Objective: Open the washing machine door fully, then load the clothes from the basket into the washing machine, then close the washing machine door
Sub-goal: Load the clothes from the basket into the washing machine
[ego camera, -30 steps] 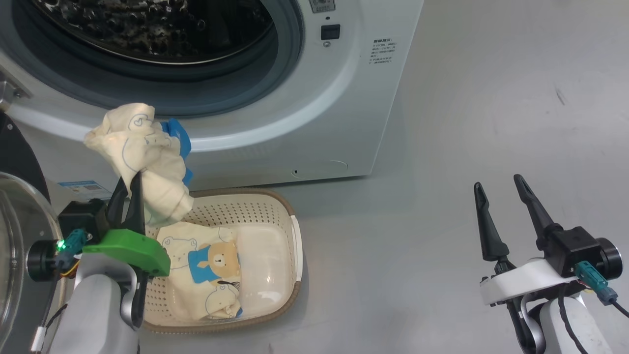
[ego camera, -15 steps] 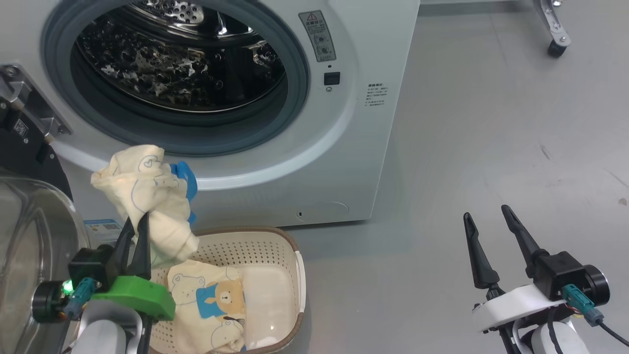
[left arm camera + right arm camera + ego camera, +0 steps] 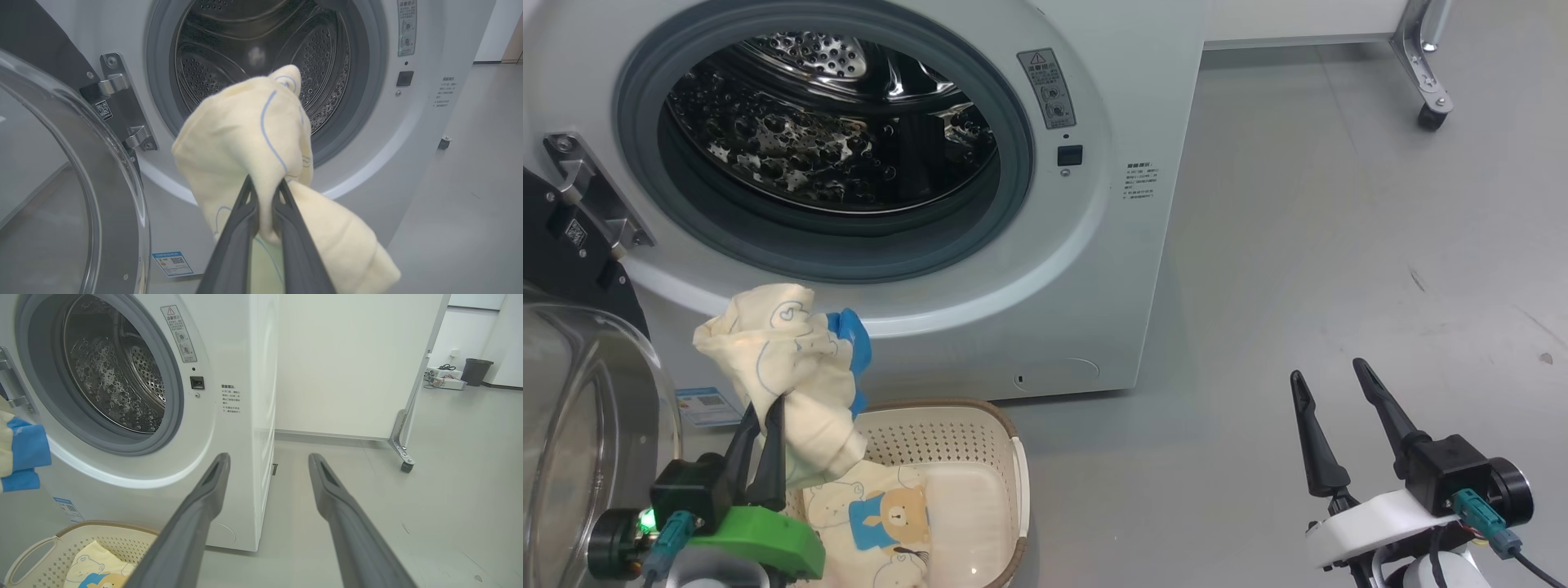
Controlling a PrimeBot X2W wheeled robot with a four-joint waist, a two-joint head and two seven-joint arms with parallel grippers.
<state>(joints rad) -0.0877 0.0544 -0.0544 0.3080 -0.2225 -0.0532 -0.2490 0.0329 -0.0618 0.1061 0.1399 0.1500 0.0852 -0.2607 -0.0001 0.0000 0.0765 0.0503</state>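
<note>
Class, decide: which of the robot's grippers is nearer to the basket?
Left. The left gripper, shut on a cream garment, hangs beside the basket, at its left edge; the right gripper stands open, well off to its right.

drum mouth [image 3: 825,155] unblocked (door [image 3: 572,425] stands aside, left).

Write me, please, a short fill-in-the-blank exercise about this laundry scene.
1. The left gripper is ____ on a cream garment in front of the washing machine.
2. The right gripper, above the floor, stands ____.
3. Another bear-print garment lies in the ____.
4. The washing machine door is swung out to the robot's ____.

Missing words: shut; open; basket; left.
</note>
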